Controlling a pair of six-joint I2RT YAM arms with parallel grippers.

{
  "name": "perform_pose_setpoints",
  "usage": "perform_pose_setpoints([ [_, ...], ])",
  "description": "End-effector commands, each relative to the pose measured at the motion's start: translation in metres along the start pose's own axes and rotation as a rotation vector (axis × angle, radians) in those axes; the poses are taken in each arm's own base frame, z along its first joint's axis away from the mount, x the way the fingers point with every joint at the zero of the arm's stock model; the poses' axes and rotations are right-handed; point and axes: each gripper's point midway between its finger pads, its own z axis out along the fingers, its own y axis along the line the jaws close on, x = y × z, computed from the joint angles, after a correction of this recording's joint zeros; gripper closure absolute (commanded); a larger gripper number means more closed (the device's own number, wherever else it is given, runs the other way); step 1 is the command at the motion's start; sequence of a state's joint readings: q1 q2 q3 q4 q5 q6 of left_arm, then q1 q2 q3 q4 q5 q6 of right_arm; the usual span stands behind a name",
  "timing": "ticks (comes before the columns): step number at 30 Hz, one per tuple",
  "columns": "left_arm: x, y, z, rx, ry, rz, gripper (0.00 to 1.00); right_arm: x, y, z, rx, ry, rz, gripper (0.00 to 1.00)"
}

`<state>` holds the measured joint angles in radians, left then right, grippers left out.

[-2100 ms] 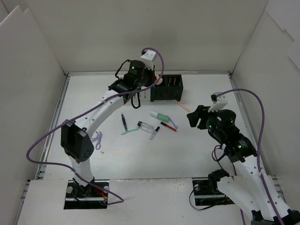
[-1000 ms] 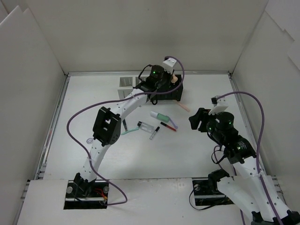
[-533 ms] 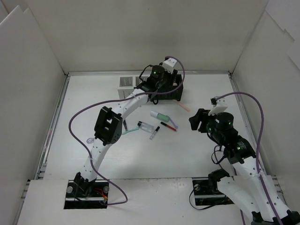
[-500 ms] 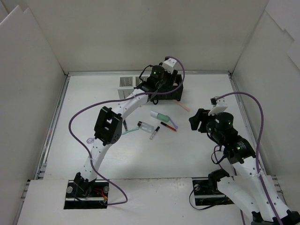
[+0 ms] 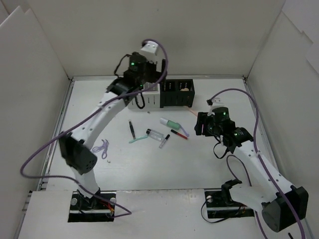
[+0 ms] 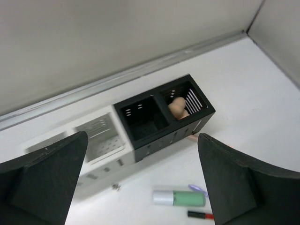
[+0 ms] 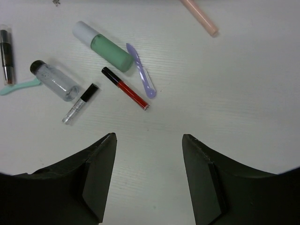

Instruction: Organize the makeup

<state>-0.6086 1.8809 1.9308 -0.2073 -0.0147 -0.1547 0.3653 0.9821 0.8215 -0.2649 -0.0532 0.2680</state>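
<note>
Opened wide and empty, my left gripper (image 5: 135,79) (image 6: 142,136) hovers above the white box (image 6: 101,140) and black box (image 6: 154,140). A peach sponge (image 6: 177,106) (image 5: 185,90) lies in the black box's right compartment. On the table lie a mint-green tube (image 7: 105,47) (image 5: 171,123), a clear vial with black cap (image 7: 55,80), a red stick (image 7: 125,87), a purple stick (image 7: 143,70), a pink stick (image 7: 200,16), a mint stick (image 7: 16,86), a black stick (image 7: 5,49) and a thin clear stick (image 7: 80,103). My right gripper (image 5: 202,124) (image 7: 149,137) hangs open and empty just right of them.
The white box (image 5: 149,99) and black box (image 5: 177,99) stand side by side at the back. A purple loop (image 5: 101,147) lies at the left of the table. A small screw (image 6: 115,186) sits in front of the white box. White walls enclose the table.
My left gripper has opened and pulled up and left off the black box, leaving the sponge inside. My right arm has moved lower, just right of the sticks.
</note>
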Motion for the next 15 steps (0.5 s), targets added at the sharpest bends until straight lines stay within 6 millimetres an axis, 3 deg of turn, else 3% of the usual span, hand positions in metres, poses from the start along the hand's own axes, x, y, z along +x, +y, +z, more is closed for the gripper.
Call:
perform_pose_setpoints([
  [1, -0.034, 0.054, -0.099, -0.157, 0.025, -0.109, 0.0, -0.029, 0.01, 0.008, -0.018, -0.052, -0.038, 0.45],
  [2, -0.043, 0.064, -0.128, -0.187, 0.009, -0.125, 0.01, -0.03, 0.008, 0.016, 0.003, -0.04, -0.037, 0.45],
  [3, -0.018, 0.072, -0.141, -0.22, 0.09, -0.139, 0.01, -0.031, 0.005, 0.02, 0.024, -0.036, -0.039, 0.45],
  [4, -0.023, 0.088, -0.167, -0.259, 0.071, -0.159, 0.0, -0.031, 0.005, 0.025, 0.027, -0.028, -0.043, 0.45],
  [5, -0.001, 0.099, -0.179, -0.297, 0.129, -0.167, 0.01, -0.03, 0.004, 0.035, 0.037, -0.007, -0.051, 0.45],
  [6, 0.005, 0.108, -0.19, -0.323, 0.139, -0.173, 0.01, -0.027, 0.003, 0.041, 0.04, 0.01, -0.055, 0.46],
  [7, 0.001, 0.124, -0.215, -0.373, 0.108, -0.187, 0.01, -0.022, 0.003, 0.054, 0.047, 0.049, -0.06, 0.46],
  [9, 0.025, 0.139, -0.233, -0.423, 0.156, -0.186, 0.01, -0.016, 0.004, 0.067, 0.042, 0.088, -0.058, 0.48],
  [10, 0.023, 0.147, -0.251, -0.444, 0.131, -0.195, 0.01, -0.007, 0.003, 0.079, 0.046, 0.126, -0.052, 0.48],
  [12, 0.041, 0.153, -0.262, -0.452, 0.164, -0.19, 0.01, -0.002, 0.006, 0.092, 0.024, 0.15, -0.039, 0.49],
  [14, 0.04, 0.16, -0.276, -0.494, 0.119, -0.18, 0.01, 0.009, 0.006, 0.11, 0.028, 0.191, -0.029, 0.53],
  [15, 0.057, 0.162, -0.274, -0.506, 0.144, -0.183, 0.01, 0.013, 0.007, 0.115, 0.025, 0.206, -0.024, 0.54],
])
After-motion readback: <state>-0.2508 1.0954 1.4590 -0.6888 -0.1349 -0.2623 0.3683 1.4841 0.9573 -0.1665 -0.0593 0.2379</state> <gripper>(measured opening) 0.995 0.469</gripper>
